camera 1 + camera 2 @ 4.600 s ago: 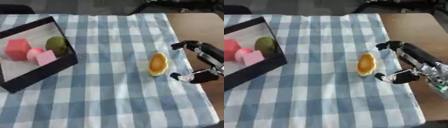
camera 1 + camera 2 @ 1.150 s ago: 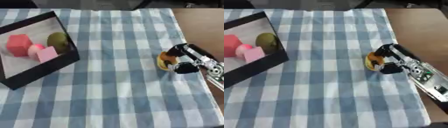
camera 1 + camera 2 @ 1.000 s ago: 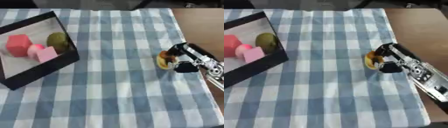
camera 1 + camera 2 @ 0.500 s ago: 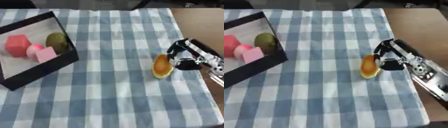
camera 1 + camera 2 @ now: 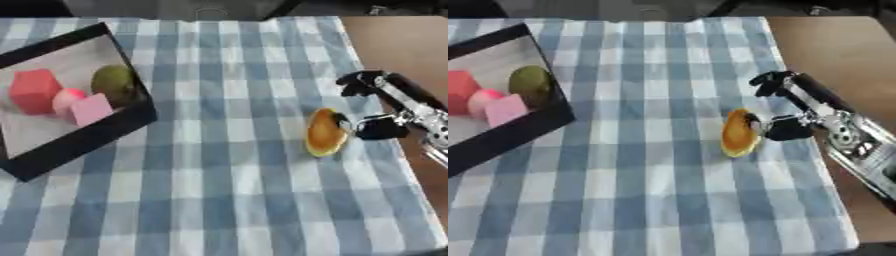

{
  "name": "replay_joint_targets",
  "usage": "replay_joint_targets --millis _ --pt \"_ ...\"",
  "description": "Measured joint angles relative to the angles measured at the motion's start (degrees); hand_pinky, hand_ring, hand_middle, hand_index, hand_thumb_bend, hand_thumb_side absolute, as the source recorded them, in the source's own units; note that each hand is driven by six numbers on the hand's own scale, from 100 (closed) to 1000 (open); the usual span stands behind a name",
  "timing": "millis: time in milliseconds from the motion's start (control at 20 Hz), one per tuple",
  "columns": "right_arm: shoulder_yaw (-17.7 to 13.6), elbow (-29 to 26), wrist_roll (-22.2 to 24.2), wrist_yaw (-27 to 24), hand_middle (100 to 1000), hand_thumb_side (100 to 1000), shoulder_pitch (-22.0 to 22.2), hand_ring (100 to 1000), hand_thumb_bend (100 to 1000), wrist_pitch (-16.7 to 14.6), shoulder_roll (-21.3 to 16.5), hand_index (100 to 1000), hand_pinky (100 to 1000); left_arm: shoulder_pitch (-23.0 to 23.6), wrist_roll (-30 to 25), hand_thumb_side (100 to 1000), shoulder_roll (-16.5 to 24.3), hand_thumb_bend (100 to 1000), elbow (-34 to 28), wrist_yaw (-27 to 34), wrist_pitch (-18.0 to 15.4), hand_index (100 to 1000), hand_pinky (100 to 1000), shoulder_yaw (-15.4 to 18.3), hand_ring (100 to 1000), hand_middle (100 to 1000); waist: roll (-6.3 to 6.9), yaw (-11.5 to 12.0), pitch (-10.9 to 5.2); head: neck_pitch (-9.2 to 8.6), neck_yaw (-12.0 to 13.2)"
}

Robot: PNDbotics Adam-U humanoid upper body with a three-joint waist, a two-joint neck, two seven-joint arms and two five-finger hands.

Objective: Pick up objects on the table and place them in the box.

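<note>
An orange, oval, bread-like object (image 5: 326, 132) lies on the blue-and-white checked cloth, right of centre. My right hand (image 5: 404, 104) sits just to its right, open. The thumb tip (image 5: 378, 128) rests by the object's right edge, and the fingers (image 5: 357, 81) are spread apart above it, not round it. At the left stands the black-walled box (image 5: 87, 137). It holds a red block (image 5: 35, 90), a pink ball (image 5: 66, 97), a pink cube (image 5: 90, 109) and a green fruit (image 5: 114, 82). My left hand shows in no view.
The checked cloth (image 5: 219, 190) covers most of the table. A strip of bare brown tabletop (image 5: 402, 45) runs along the right, where my right arm comes in. Dark shapes lie beyond the far edge.
A second ago my right hand was curled round the orange object. It has since opened, and the object lies on the cloth a little left of the hand.
</note>
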Motion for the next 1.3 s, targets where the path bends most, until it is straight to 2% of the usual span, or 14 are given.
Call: replay_joint_targets --millis 350,700,1300 --pt "0.31 2.3 5.61 1.62 782 414 -1.17 876 532 0.12 0.0 922 891 -0.05 -0.18 794 -0.02 100 0.0 0.0 0.03 849 866 -0.02 1000 852 0.0 0.08 0.0 0.0 -0.1" --pt "0.39 5.45 6.8 1.87 768 418 -2.38 865 544 0.46 0.02 913 885 -0.08 -0.27 794 -0.11 100 0.01 0.0 0.09 849 866 -0.04 1000 852 0.0 0.35 0.0 0.0 -0.11" --pt "1.39 9.34 9.41 2.1 680 397 -3.12 826 556 0.01 0.19 860 868 -0.2 -0.74 794 -0.24 100 0.04 0.0 0.02 849 866 -0.36 1000 854 0.0 0.36 0.28 0.0 -0.12"
